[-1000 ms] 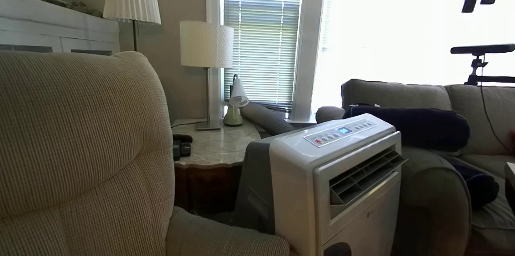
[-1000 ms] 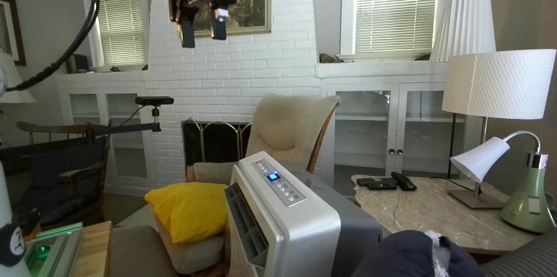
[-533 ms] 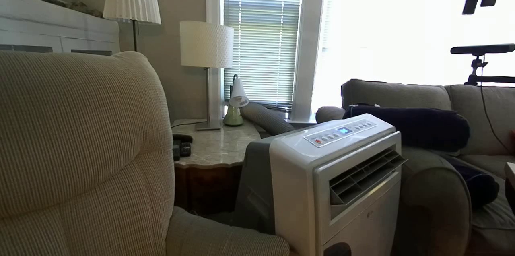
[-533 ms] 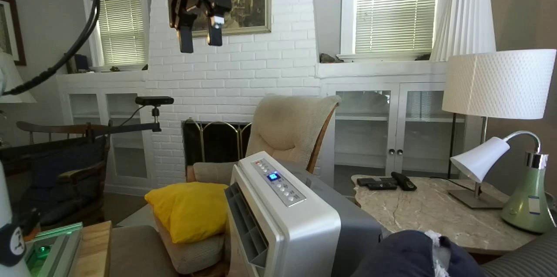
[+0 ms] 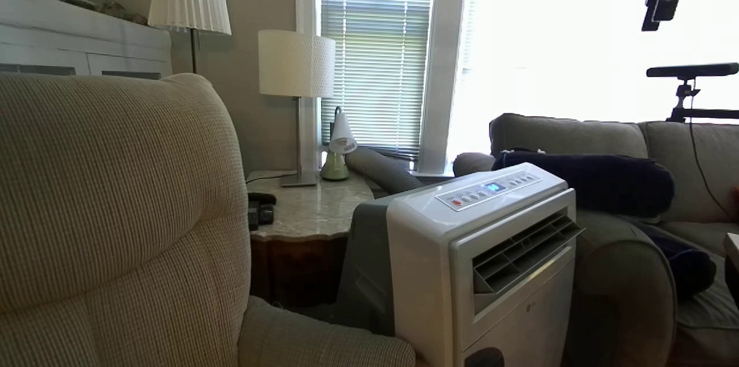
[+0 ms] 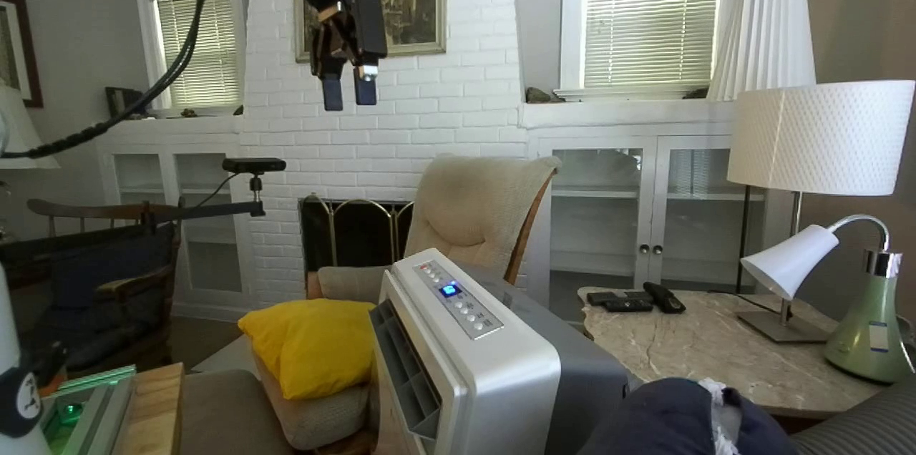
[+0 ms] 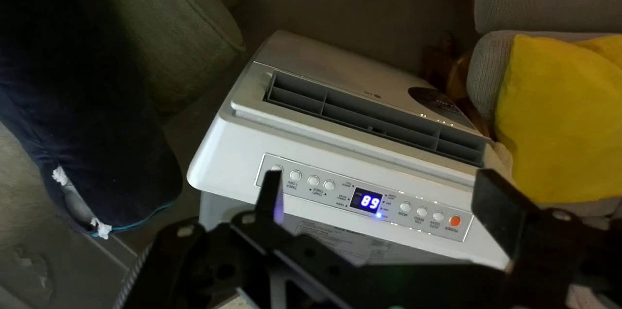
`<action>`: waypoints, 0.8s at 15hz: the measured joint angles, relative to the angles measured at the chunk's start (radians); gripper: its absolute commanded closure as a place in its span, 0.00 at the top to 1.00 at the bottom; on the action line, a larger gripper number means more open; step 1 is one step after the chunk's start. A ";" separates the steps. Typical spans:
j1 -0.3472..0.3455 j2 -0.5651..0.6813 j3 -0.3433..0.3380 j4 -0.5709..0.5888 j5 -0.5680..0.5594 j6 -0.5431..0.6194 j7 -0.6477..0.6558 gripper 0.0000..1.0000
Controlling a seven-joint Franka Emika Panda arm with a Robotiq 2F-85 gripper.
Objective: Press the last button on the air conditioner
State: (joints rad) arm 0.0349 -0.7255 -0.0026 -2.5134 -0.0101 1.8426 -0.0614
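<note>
The air conditioner point(image 6: 512, 369) is a white boxy unit with a slatted grille, and it also shows in an exterior view point(image 5: 421, 274). In the wrist view its control panel point(image 7: 301, 195) has a lit blue display point(image 7: 367, 200), an orange power button point(image 7: 455, 221) at the right end and silver buttons. The button at the left end point(image 7: 277, 168) is partly covered by a gripper finger point(image 7: 268, 197). My gripper point(image 7: 375, 173) is open and empty, its fingers spread across the panel's length in that view. In both exterior views the gripper point(image 6: 349, 104) is high above the unit, touching nothing.
A dark blue cushion point(image 7: 82, 80) and a sofa arm point(image 7: 180, 27) lie beside the unit. A yellow pillow point(image 6: 315, 340) and a beige armchair point(image 6: 472, 212) stand on the other side. A marble-topped table point(image 6: 687, 348) with lamps is behind it. A camera on a bar point(image 6: 254, 167) stands farther off.
My gripper has come lower in both exterior views. It has shifted sideways and turned a little, so its fingers overlap more in an exterior view. The air conditioner has not moved.
</note>
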 measured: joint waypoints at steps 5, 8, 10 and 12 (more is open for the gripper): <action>0.000 0.107 0.034 -0.001 0.014 0.155 0.130 1.00; -0.003 0.179 0.047 -0.001 0.014 0.249 0.198 1.00; -0.007 0.225 0.051 -0.001 0.014 0.310 0.233 1.00; -0.016 0.268 0.052 -0.001 0.014 0.360 0.262 1.00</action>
State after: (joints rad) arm 0.0192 -0.4580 0.0490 -2.5139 0.0036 2.2024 0.2002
